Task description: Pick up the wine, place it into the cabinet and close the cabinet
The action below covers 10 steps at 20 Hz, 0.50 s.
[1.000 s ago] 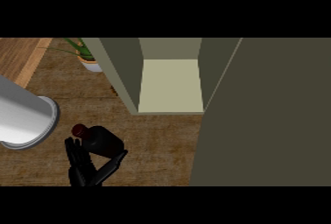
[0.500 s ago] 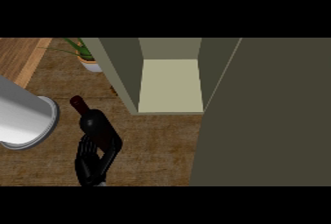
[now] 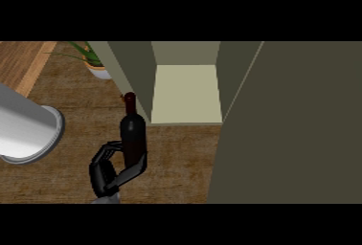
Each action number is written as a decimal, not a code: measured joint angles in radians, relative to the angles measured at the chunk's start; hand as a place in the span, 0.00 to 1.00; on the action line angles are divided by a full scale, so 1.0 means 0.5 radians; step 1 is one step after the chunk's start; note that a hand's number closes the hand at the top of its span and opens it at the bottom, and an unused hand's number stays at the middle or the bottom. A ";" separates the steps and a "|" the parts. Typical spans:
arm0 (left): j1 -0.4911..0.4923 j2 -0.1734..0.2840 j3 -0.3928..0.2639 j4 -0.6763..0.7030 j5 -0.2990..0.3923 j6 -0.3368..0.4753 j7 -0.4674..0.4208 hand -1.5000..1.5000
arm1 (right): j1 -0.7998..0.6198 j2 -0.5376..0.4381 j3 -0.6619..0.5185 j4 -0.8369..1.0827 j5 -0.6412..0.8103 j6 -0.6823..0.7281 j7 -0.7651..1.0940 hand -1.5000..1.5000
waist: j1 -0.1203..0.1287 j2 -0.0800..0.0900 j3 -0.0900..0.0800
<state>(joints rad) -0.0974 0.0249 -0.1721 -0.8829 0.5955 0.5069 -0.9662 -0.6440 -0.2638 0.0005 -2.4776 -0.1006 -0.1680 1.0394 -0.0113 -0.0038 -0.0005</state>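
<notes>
The wine bottle [image 3: 132,129] is dark with a red cap and stands upright just left of the cabinet's front. My left hand [image 3: 106,172] comes in from the lower edge and is shut on the bottle's lower body, fingers on its left and thumb on its right. The olive cabinet [image 3: 185,95] stands open, showing a pale bare shelf. Its door [image 3: 297,119] swings out toward me and fills the right side of the head view. My right hand does not show.
A large grey cylinder [image 3: 25,129] lies at the left edge, close to the hand. A potted plant [image 3: 96,64] stands behind the cabinet's left wall. The wooden counter [image 3: 176,162] runs between the bottle and the door.
The bottle moved with the hand, now stands upright, and has moved up and right toward the cabinet opening. The cabinet door has not moved.
</notes>
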 measured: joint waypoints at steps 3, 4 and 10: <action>-0.044 0.064 -0.083 -0.004 -0.089 -0.052 0.026 1.00 | 0.037 0.004 0.000 0.002 -0.006 0.008 -0.015 0.00 | -0.005 0.000 0.001; -0.067 0.087 -0.127 -0.001 -0.121 -0.096 0.041 1.00 | 0.049 0.010 0.002 0.004 -0.007 0.009 -0.026 0.00 | -0.009 0.000 0.001; -0.189 0.293 -0.335 -0.078 -0.252 -0.478 0.162 1.00 | 0.040 0.014 -0.012 0.025 -0.012 0.016 -0.055 0.00 | -0.008 -0.001 0.001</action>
<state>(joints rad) -0.1920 0.1713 -0.3396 -0.9219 0.4695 0.2679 -0.8850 -0.6238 -0.2570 -0.0055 -2.4652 -0.1068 -0.1599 1.0120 -0.0156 -0.0044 0.0001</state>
